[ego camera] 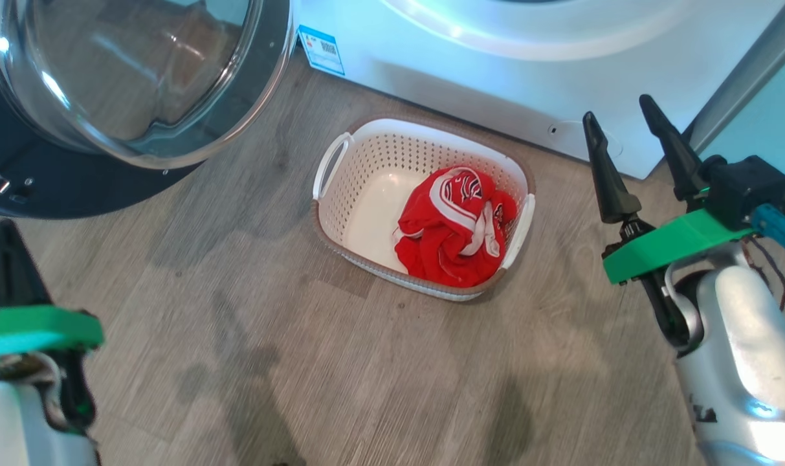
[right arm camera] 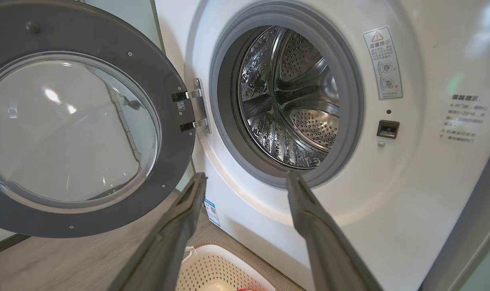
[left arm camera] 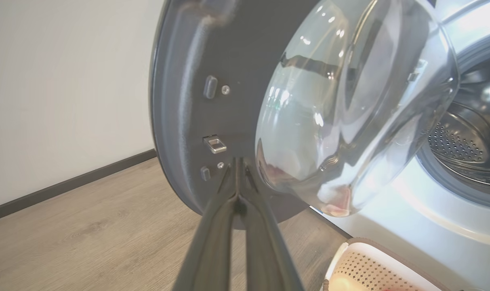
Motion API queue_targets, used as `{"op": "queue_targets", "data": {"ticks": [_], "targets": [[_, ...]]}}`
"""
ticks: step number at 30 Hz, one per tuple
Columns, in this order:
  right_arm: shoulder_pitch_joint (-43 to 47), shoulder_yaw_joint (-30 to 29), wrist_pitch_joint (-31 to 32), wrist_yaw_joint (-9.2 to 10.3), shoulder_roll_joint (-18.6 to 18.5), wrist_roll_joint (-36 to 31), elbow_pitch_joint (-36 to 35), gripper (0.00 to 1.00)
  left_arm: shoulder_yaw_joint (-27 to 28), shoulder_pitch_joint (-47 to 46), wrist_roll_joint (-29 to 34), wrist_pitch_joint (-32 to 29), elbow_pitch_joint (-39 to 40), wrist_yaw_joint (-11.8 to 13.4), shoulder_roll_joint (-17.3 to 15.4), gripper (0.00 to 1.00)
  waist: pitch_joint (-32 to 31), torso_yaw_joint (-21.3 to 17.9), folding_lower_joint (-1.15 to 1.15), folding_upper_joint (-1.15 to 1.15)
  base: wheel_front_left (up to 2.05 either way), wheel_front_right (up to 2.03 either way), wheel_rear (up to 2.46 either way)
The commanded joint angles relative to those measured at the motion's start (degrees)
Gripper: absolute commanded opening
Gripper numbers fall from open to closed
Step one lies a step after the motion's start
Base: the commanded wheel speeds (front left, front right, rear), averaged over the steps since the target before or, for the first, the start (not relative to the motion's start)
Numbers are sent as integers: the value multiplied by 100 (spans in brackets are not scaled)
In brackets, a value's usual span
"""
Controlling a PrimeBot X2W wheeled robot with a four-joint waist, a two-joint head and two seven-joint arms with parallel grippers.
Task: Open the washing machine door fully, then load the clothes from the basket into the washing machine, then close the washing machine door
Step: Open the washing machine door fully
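While the door (ego camera: 140, 84) is hanging open at ten o'clock, the clothes (ego camera: 457, 226) are lying in the basket (ego camera: 424, 133) (its right end); left gripper (ego camera: 5, 228) is pinching together, right gripper (ego camera: 617, 109) is standing apart.

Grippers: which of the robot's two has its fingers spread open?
The right gripper: its two dark fingers stand clearly apart, whereas the left gripper has its fingers pressed together into one point.

The washing machine door (ego camera: 140, 84) is cropped by the head view's top and left edges, the washing machine (ego camera: 496, 71) by its top edge. Print on the blue label (ego camera: 321, 50) is too small to read.
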State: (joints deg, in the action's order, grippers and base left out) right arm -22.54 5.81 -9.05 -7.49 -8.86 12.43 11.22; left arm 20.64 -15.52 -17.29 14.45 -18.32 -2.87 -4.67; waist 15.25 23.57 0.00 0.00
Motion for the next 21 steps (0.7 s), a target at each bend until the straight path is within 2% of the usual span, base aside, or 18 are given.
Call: {"op": "queue_targets", "data": {"ticks": [1,2,3,4,5,13,21], "targets": [[65,88,-73,0,124,56,-150,100,33,118,69,37,449,-37,-99,23,-66,-32,0,0,0,0,0],[92,67,-87,0,137,59,-133,100,-39,229,86,-8,600,-40,-60,44,-88,-39,0,0,0,0,0],[120,53,-103,0,151,63,-116,100,-112,325,87,-60,756,-43,-23,87,-115,-50,0,0,0,0,0],[120,53,-103,0,151,63,-116,100,-112,325,87,-60,756,-43,-23,87,-115,-50,0,0,0,0,0],[144,39,-116,0,164,67,-105,100,-184,414,92,-116,913,-41,5,100,-130,-61,0,0,0,0,0],[274,5,-226,0,287,117,61,100,-793,826,138,-565,1817,-40,111,100,-308,-317,0,0,0,0,0],[440,-24,-352,0,409,140,202,100,-1248,899,238,-940,2234,-117,91,100,-509,-901,0,0,0,0,0]]}}
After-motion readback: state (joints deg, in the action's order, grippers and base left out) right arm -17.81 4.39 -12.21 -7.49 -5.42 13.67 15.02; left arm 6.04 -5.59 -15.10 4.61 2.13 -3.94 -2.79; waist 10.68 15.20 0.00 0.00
